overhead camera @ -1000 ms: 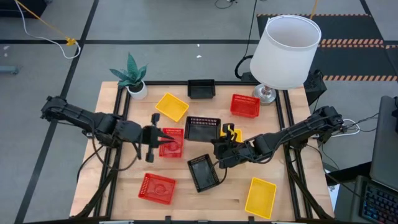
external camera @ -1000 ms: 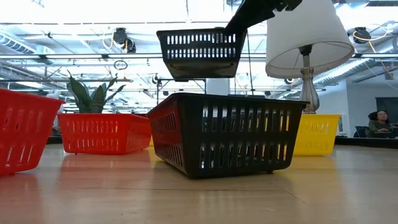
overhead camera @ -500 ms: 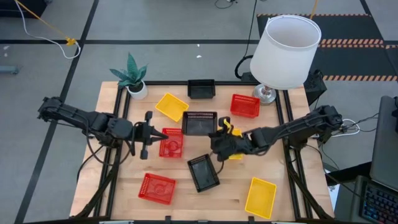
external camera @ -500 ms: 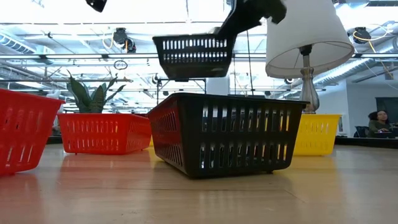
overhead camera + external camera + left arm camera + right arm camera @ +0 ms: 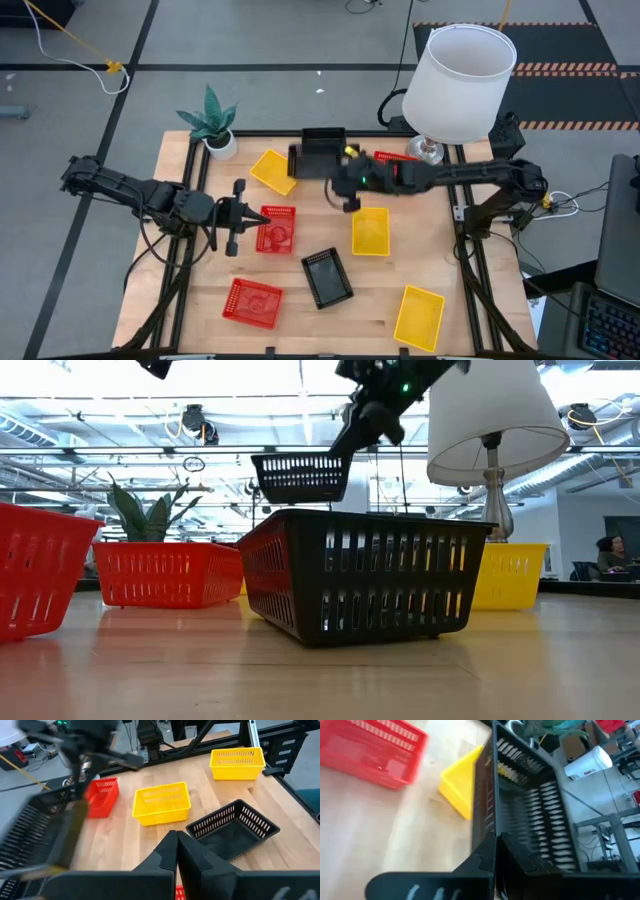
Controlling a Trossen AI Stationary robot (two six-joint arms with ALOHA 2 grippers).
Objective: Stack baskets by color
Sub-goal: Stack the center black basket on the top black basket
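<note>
My right gripper (image 5: 338, 182) reaches over the table's far middle, shut on a black basket (image 5: 308, 162) (image 5: 300, 477) held in the air just in front of another black basket (image 5: 323, 137) at the far edge. A third black basket (image 5: 327, 277) (image 5: 365, 575) stands on its base near the middle. Red baskets (image 5: 277, 228) (image 5: 252, 302) and yellow ones (image 5: 272, 170) (image 5: 370, 231) (image 5: 418, 317) also rest on the table. My left gripper (image 5: 258, 213) (image 5: 176, 845) is shut and holds nothing, in the air just left of a red basket. My right gripper pinches the black basket's side wall at its rim (image 5: 489, 827) between its two fingers. The fingers slant down at it from the table's right. The basket is lifted clear of the table, its opening up and roughly level (image 5: 300, 477).
A white lamp (image 5: 458, 85) stands at the far right corner and a potted plant (image 5: 212, 125) at the far left. Another red basket (image 5: 400, 158) lies partly under my right arm. Bare wood shows along the near edge between the baskets.
My right gripper has swung toward the table's far edge, carrying the black basket away from the middle to just in front of the far black basket, and it has turned at the wrist. A yellow basket under it is uncovered. My left gripper has drawn back slightly from the red basket.
</note>
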